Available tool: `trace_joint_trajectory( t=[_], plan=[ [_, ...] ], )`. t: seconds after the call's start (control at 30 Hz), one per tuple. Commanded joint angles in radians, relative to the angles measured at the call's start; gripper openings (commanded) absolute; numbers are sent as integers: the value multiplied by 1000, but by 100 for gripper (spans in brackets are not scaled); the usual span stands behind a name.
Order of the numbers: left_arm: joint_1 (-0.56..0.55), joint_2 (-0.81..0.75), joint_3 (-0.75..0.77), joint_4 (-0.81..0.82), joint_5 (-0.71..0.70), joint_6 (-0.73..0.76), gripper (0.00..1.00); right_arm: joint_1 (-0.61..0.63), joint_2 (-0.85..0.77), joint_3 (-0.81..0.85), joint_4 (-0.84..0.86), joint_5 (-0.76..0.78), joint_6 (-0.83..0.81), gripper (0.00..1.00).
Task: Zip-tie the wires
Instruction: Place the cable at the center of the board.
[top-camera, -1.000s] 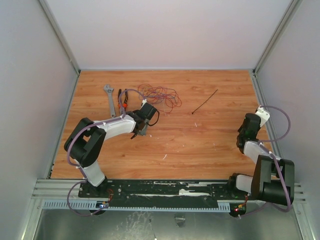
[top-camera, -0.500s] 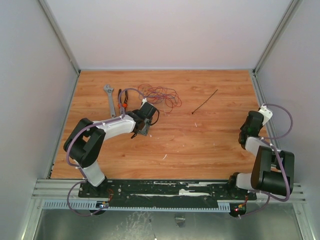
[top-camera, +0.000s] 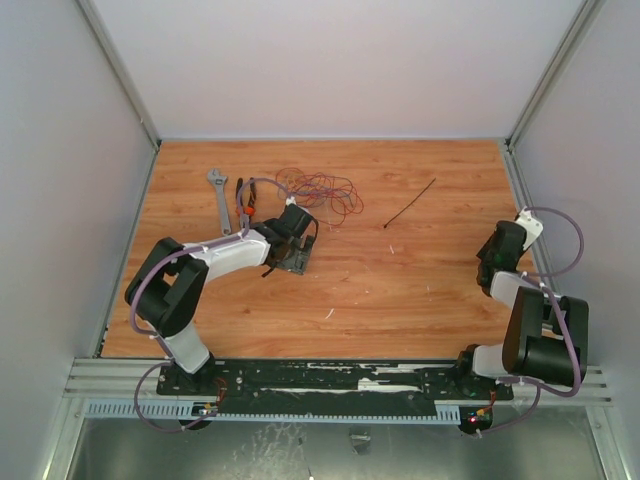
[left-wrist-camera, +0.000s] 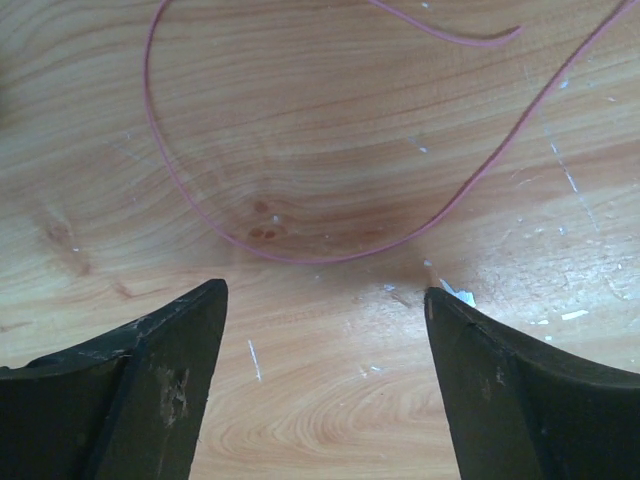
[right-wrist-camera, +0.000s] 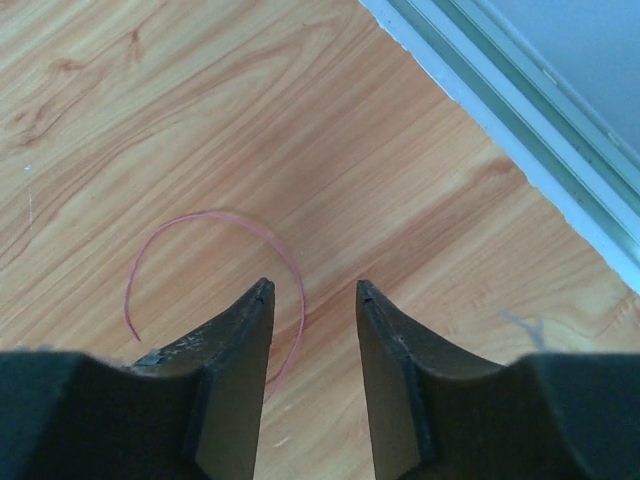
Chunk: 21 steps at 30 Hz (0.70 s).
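Your wood-grain tabletop (top-camera: 400, 290): thin, looping red wires (top-camera: 322, 188) tangled at the far side, the straight black zip tie (top-camera: 410, 204) apart to their right.
Your left end effector (left-wrist-camera: 325, 300) gapes wide, empty, near them; your right end effector (right-wrist-camera: 312, 290) is partly open, empty.

The table (top-camera: 420, 290) is a wood-grain board, scuffed with pale flecks. Toward its far left corner lie a wrench (top-camera: 218, 196) and, just to its right, pliers (top-camera: 244, 203). The wires (top-camera: 328, 188) sprawl in loose loops by the far edge, left of centre. The zip tie (top-camera: 410, 204) lies slanted to their right, apart from them. A scrap (top-camera: 327, 313), small and white, sits mid-table toward the near edge. A lone red strand (right-wrist-camera: 215, 218) curls near the right edge.
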<state>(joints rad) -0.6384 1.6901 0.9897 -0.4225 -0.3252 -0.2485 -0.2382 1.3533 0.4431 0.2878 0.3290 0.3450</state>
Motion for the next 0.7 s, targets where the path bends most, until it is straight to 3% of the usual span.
trace_joint_trajectory(
  t=[0.0,0.13,0.37,0.67],
  plan=[
    [-9,-2,-32,-67,69,-8,87,-14,-15,45,-5,-34,9,43],
    [-10,-15,-33,-74,61,-12,98,-14,-48,74,-39,-75,3,52],
    [-8,-88,-6,-83,72,-26,98,-14,-135,126,-84,-180,12,67],
    [47,-262,70,-80,81,-33,98,52,-159,217,-125,-419,-4,67]
  ],
)
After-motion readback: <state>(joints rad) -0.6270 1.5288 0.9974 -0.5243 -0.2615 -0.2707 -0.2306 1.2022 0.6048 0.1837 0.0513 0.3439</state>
